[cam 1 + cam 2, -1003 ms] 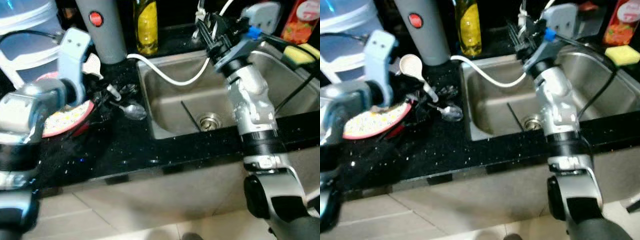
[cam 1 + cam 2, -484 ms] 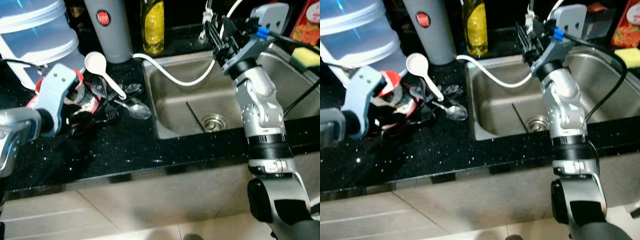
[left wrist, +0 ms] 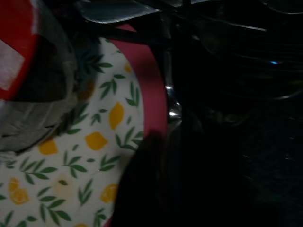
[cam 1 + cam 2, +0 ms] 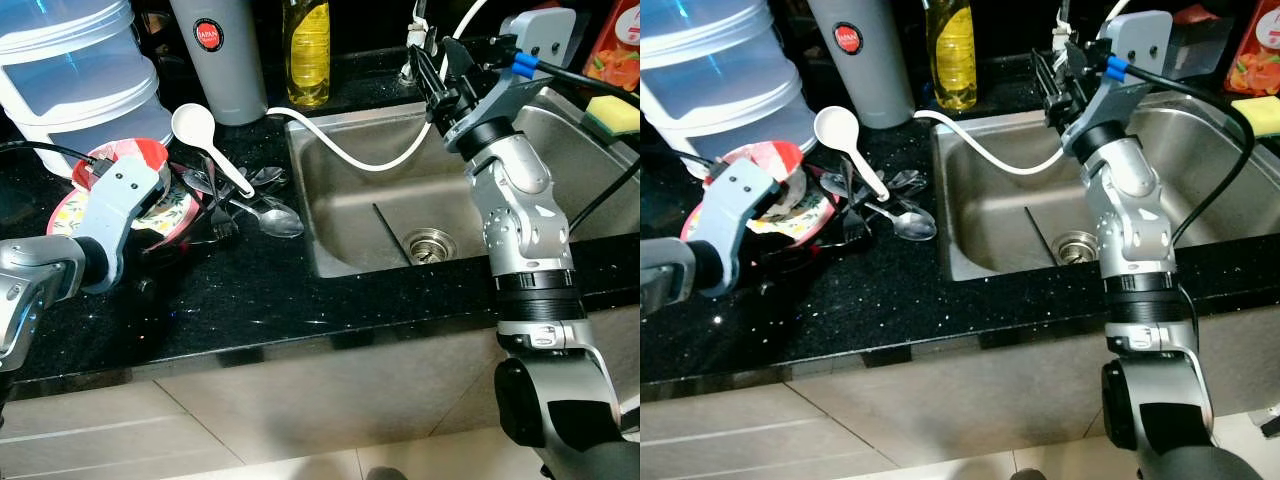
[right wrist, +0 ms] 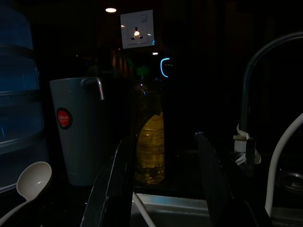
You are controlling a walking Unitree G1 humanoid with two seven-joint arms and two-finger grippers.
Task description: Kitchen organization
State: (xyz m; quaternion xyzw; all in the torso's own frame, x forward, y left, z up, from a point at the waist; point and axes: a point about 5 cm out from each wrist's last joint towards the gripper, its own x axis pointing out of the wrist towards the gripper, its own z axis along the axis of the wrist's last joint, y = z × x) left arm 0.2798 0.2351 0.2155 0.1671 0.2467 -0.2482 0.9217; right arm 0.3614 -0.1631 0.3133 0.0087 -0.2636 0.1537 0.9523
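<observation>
My left gripper (image 4: 150,215) sits at the lemon-patterned plate (image 4: 800,210) on the worktop (image 4: 260,290); its fingers seem hidden. The plate, tilted up a second ago, now lies flat. My right gripper (image 5: 163,189) hangs spread above the sink (image 4: 400,200).

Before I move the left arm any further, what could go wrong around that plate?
The left gripper sits right at the lemon-print plate, which rests among loose spoons; a nudge could scatter cutlery toward the sink. The white ladle leans on that pile and might slide off.
</observation>
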